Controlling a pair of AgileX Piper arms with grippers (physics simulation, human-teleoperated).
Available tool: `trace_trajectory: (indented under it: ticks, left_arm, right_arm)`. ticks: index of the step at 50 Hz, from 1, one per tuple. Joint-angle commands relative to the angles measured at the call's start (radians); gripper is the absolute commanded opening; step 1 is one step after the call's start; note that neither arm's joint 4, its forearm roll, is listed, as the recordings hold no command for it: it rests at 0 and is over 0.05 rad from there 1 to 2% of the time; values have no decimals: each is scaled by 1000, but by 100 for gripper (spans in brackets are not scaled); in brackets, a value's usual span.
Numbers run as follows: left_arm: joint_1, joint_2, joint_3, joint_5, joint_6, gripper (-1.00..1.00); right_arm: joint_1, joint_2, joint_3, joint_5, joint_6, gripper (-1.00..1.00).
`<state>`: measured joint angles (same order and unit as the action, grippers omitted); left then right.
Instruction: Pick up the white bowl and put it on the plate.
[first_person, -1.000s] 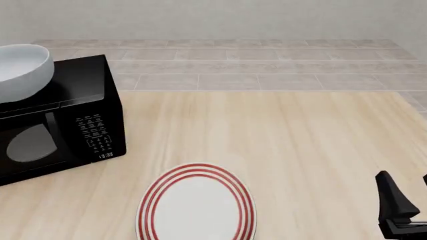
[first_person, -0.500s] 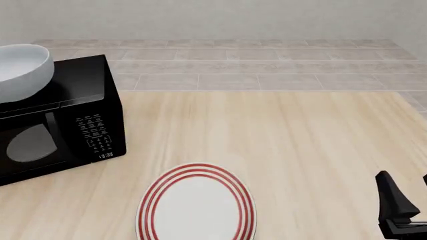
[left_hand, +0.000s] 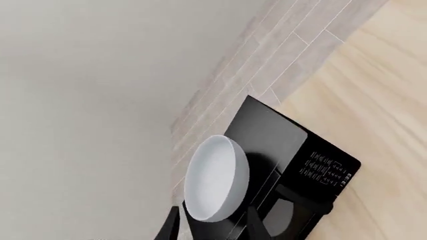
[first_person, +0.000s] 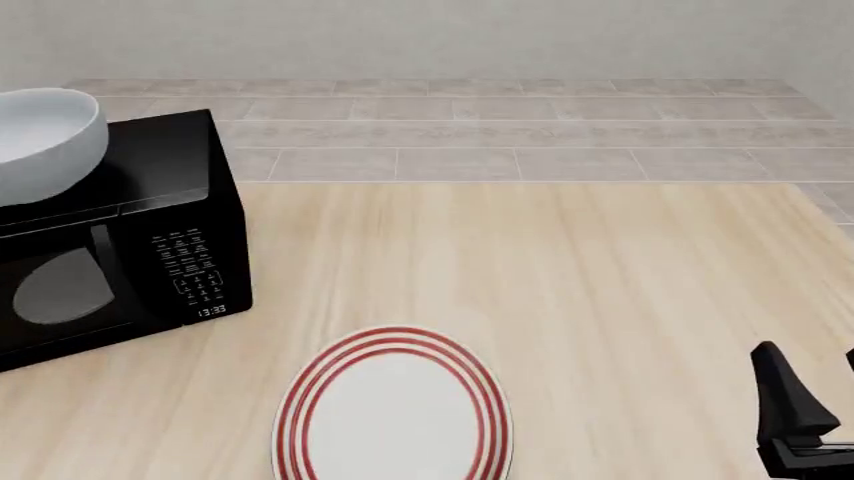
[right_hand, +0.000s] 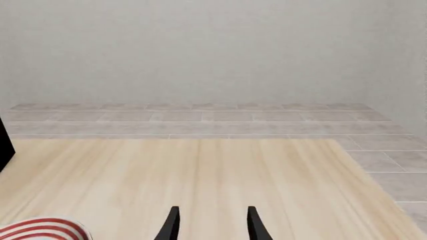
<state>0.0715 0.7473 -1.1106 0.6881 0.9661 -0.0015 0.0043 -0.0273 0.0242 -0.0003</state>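
Observation:
The white bowl rests on top of a black microwave at the far left; in the left wrist view the bowl lies ahead of my left gripper, whose fingers are open and empty. That gripper is outside the front view. The red-ringed plate lies flat on the table near the front edge, with nothing on it. My right gripper hangs open at the front right corner, well right of the plate. Its wrist view shows its own gripper open and the plate rim to one side.
The microwave stands on the wooden table at the left, door shut. The table's far edge meets a tiled floor, and its right edge runs close to my right arm.

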Motion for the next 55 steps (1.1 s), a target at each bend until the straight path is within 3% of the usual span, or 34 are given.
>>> trace_trajectory:
  ticks: [1,11,28,55]
  left_arm:
    - [3,83,-14,29,11,100]
    - [4,184,-9,1,1,100]
    - [89,318,-31,-76,-2,100]
    - [112,360,-1,-100,-19,100]
  right_arm:
    - [2,0,9,-9,0,100]
    - [2,0,9,-9,0,100]
    - [2,0,9,-9,0,100]
    - [2,0,9,-9,0,100]
